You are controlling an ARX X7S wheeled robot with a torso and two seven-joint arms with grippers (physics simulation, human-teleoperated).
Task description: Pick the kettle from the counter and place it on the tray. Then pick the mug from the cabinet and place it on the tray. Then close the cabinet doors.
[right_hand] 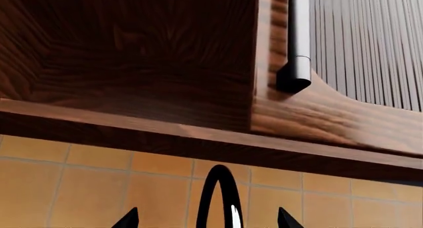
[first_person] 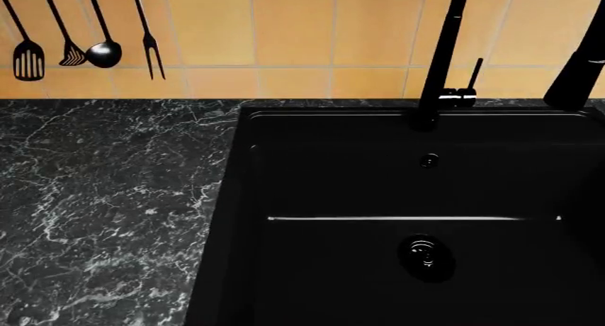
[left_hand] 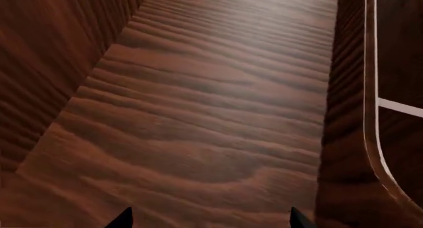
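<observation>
Head view looks down on the black marble counter (first_person: 104, 198) at left and the black sink (first_person: 397, 198) at right, the faucet (first_person: 440, 57) rising at the far side before orange tiles, utensils (first_person: 85, 35) hanging far left. Kettle, tray and mug appear in no view. The left claw (left_hand: 210, 219) faces a dark wood cabinet shelf (left_hand: 198, 114), tips spread apart. The right claw (right_hand: 206, 219), tips likewise parted, points at the cabinet door (right_hand: 343, 89) and its metal handle (right_hand: 298, 39).

counter (first_person: 104, 220): black marble-look, white veins, polished | sink basin (first_person: 397, 191): smooth matt black | wall tiles (first_person: 293, 28): glazed orange | cabinet (right_hand: 132, 64): dark glossy wood grain | handle (right_hand: 297, 39): brushed metal
</observation>
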